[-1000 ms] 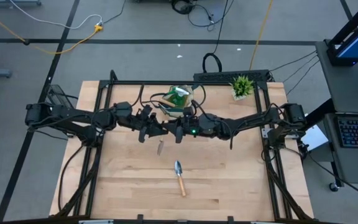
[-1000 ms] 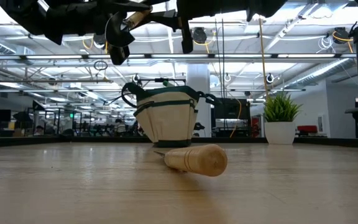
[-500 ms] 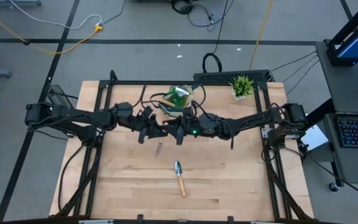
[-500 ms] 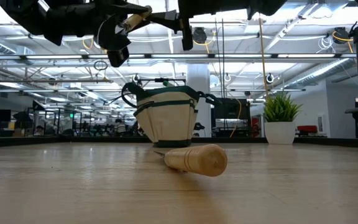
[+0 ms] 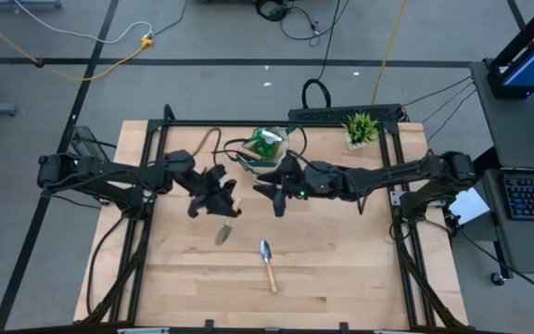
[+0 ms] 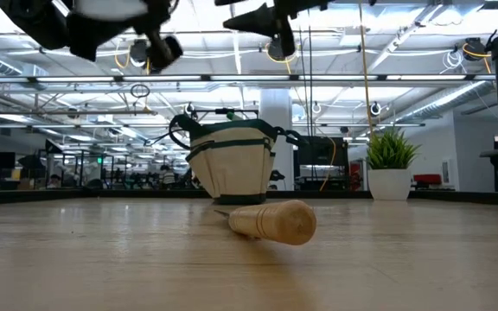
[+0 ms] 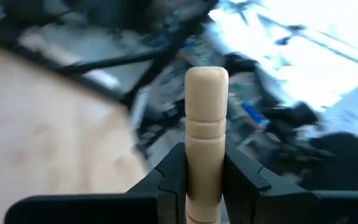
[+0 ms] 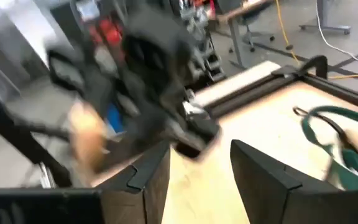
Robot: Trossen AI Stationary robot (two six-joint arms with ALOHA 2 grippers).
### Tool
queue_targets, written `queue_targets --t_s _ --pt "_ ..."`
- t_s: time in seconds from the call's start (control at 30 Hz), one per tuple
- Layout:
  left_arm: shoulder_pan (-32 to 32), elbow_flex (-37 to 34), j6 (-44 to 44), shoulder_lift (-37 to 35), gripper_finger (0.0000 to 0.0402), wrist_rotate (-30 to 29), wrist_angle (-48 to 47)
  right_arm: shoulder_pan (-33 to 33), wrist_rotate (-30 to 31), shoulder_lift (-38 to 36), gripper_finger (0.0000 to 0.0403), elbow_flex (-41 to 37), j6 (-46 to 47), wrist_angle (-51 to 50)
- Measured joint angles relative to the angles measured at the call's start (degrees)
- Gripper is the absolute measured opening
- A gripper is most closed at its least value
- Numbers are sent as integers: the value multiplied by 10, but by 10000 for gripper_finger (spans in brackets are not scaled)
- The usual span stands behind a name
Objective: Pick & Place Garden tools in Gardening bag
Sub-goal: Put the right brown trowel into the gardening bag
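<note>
My left gripper [image 5: 217, 193] is shut on a wooden-handled garden tool [image 5: 222, 234], held high above the table's middle; the metal head shows toward the near edge. My right gripper [image 5: 273, 192] stands open beside it, nothing between its fingers [image 8: 197, 177]. The gardening bag [image 5: 265, 148], beige with a green band, stands on its base at the far middle [image 6: 232, 164]. A wooden-handled trowel [image 5: 267, 263] lies flat on the table, its handle end toward the near edge [image 6: 275, 222]. My left gripper pinches the tool's wooden handle [image 7: 205, 177] between its two fingers, some way short of the handle's rounded free end [image 7: 206, 81], which sticks out past them. The fingers come in level from the table's left. The tool is lifted clear of the table.
A small potted plant [image 5: 361, 128] stands at the far right corner [image 6: 391, 164]. A black frame rail [image 5: 276, 122] runs along the table's far side behind the bag. Bare wood [image 5: 341, 269] lies right of the trowel.
My right gripper has opened and drawn back from the left gripper toward the table's right edge. My left gripper has turned at the wrist, and the held tool's metal head has swung toward the near left.
</note>
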Motion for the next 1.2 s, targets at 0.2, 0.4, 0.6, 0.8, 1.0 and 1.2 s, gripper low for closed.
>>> queue_targets --t_s 0.2,0.4,0.6,0.8,1.0,1.2 --pt "9 0 -62 0 70 23 183 0 0 -29 159 -1 -39 -106" --pt "25 0 -90 -1 70 -28 288 3 0 -43 155 -1 -39 -218" --pt "48 2 -46 0 70 -129 277 7 0 -43 155 -1 -25 -309" --pt "63 70 87 0 70 -213 162 22 0 -43 150 -1 -30 -374" --pt "68 187 288 9 70 -343 -102 40 -1 -43 139 -1 -61 -428" --pt "108 224 343 61 70 -390 -97 45 -1 -71 131 -1 -93 -477"
